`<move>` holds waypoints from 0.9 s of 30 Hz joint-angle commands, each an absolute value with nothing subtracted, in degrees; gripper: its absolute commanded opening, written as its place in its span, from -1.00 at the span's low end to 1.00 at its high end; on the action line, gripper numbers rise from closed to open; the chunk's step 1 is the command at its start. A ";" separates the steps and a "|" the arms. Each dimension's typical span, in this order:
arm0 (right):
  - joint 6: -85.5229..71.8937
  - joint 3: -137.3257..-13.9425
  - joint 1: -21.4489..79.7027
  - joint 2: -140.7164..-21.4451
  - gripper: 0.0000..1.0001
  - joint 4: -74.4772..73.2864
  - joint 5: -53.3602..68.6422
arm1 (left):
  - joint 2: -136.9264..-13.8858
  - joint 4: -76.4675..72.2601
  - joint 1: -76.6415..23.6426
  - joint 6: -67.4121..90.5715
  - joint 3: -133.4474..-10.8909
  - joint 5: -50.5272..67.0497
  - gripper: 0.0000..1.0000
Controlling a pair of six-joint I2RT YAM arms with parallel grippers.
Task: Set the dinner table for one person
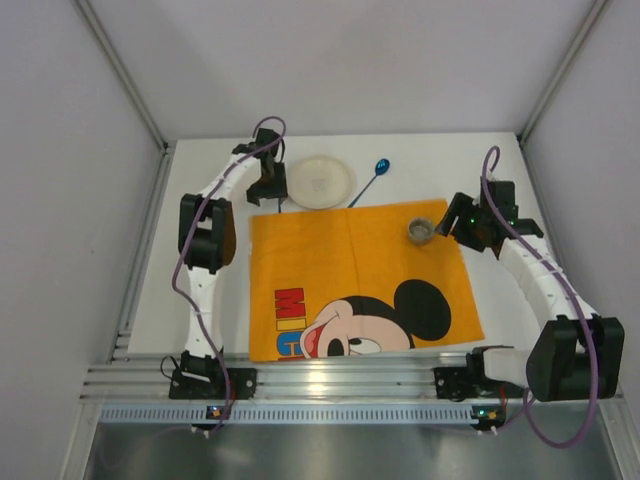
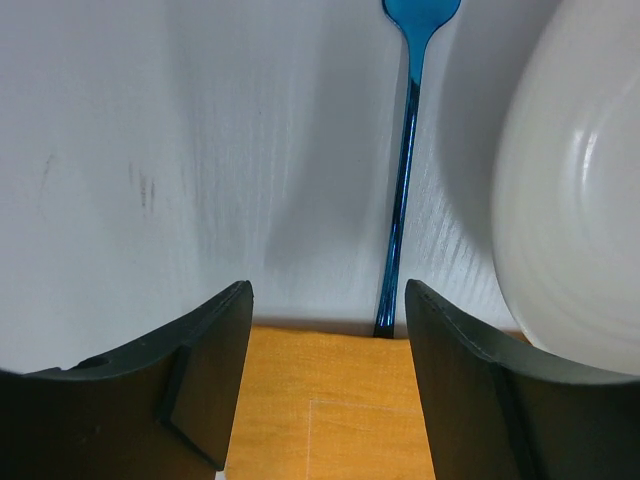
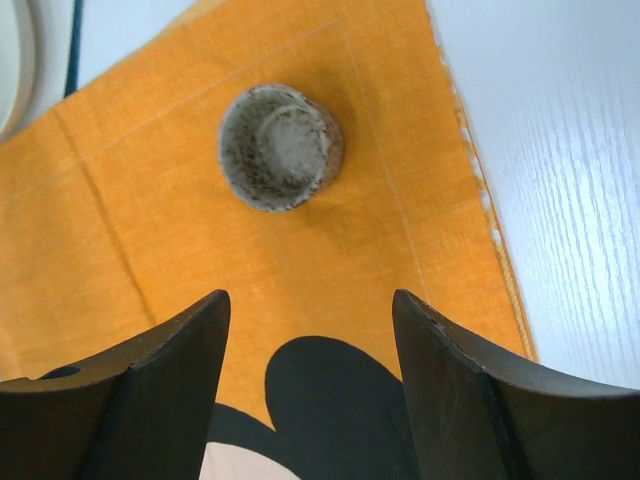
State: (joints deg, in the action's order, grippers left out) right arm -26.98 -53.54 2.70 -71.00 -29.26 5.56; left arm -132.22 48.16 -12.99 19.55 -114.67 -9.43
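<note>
The dinner table (image 1: 430, 160) is a white tabletop with an orange Mickey Mouse placemat (image 1: 360, 280) spread on its middle. A white plate (image 1: 320, 182) and a blue spoon (image 1: 375, 180) lie just beyond the placemat's far edge. A grey speckled cup (image 1: 421, 231) stands upright on the placemat's far right corner. My left gripper (image 2: 328, 300) is open over the placemat's far edge (image 2: 320, 400), the handle of another blue utensil ahead between its fingers and the plate (image 2: 580, 200) to the right. My right gripper (image 3: 310, 305) is open above the placemat, short of the cup (image 3: 280, 147) and apart from it.
An aluminium rail (image 1: 330, 380) carrying both arm bases runs along the near edge. White enclosure walls with metal posts (image 1: 125, 80) close in the left, right and far sides. Bare tabletop (image 3: 570, 150) lies right of the placemat.
</note>
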 commanded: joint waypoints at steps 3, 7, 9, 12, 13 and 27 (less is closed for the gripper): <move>-25.05 -52.12 0.88 -69.79 0.30 -31.90 4.66 | -134.20 47.29 -13.10 19.07 -118.12 -8.52 0.36; -24.70 -51.33 0.53 -69.52 0.24 -32.17 4.57 | -136.66 47.29 -13.18 18.37 -119.79 -9.05 0.32; -24.70 -50.80 0.44 -69.35 0.22 -32.17 4.57 | -137.81 47.29 -13.18 18.28 -120.93 -8.96 0.26; -24.43 -50.10 0.44 -69.00 0.20 -32.43 4.31 | -140.35 47.28 -13.18 18.63 -123.04 -8.88 0.12; -24.35 -49.92 -0.95 -68.99 0.20 -32.43 4.39 | -141.67 47.29 -13.18 18.98 -123.48 -8.96 0.01; -23.38 -55.70 -2.02 -71.80 0.12 -34.10 4.57 | -145.29 47.64 -10.72 21.01 -137.80 -6.68 -1.00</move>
State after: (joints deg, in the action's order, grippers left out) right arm -24.45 -49.98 -1.30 -71.07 -34.33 4.62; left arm -146.39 48.69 -12.25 20.27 -134.72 -6.85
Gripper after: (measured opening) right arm 0.564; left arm 0.022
